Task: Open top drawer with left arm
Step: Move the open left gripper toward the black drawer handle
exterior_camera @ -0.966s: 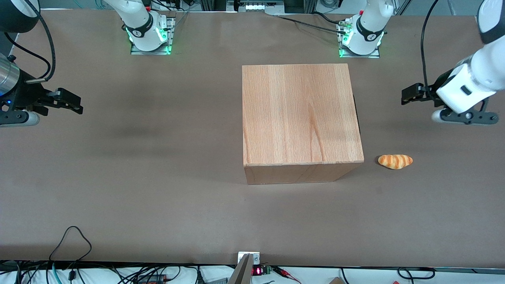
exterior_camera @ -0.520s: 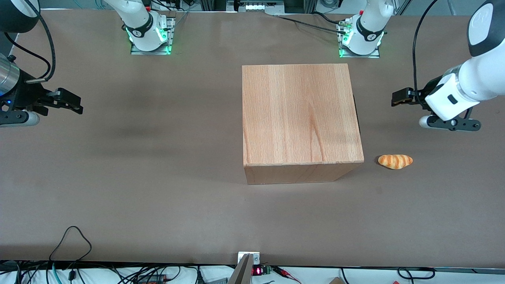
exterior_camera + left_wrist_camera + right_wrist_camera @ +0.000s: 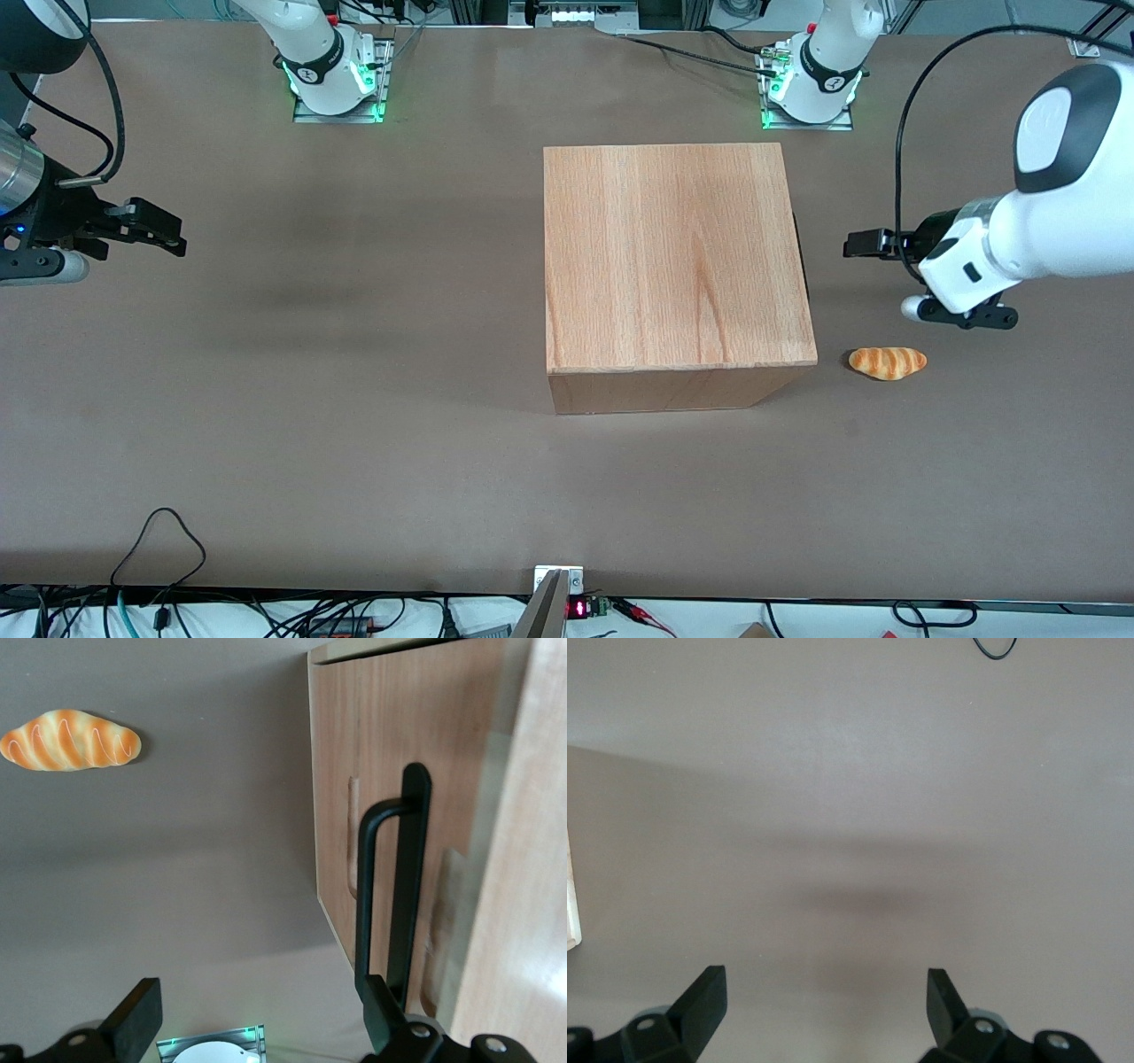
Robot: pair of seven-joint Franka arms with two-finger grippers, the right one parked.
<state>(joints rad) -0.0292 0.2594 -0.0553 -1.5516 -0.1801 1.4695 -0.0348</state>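
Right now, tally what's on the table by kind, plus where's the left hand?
Wooden drawer boxes: 1
Bread rolls: 1
Total: 2
Left hand: open, in the air in front of the top drawer, off its black handle.

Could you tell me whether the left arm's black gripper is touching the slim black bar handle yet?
Apart. In the front view, bare table separates the open gripper from the wooden cabinet carrying the handle.
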